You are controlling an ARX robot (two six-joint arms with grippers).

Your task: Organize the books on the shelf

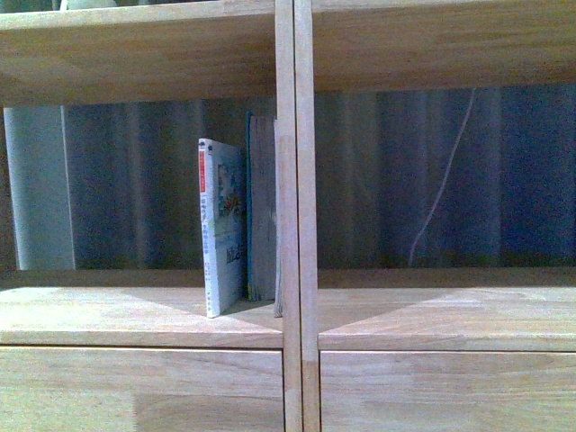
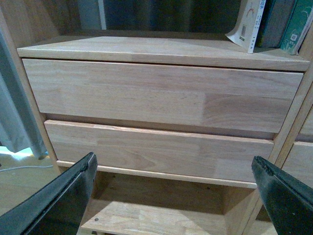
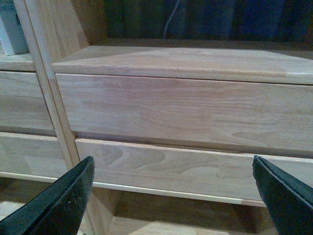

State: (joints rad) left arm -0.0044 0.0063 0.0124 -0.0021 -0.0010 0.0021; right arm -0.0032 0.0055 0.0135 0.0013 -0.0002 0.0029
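The thin pale paperback (image 1: 221, 227) stands upright on the light-wood shelf (image 1: 135, 315), in the left compartment beside the double central upright (image 1: 294, 216). The teal book with grey page edges (image 1: 262, 211) stands between it and the upright. Both show in the left wrist view, the paperback (image 2: 248, 25) and the teal book (image 2: 296, 27), above the drawer fronts (image 2: 161, 93). My left gripper (image 2: 173, 169) is open and empty, low before the left drawers. My right gripper (image 3: 171, 169) is open and empty, low before the right drawers (image 3: 186, 110). Neither arm shows in the front view.
The right compartment (image 1: 441, 310) holds no books; a thin pale cord (image 1: 441, 193) hangs behind it. An open bottom compartment (image 2: 156, 215) lies under the drawers. A grey curtain (image 2: 12, 122) and floor show left of the bookcase.
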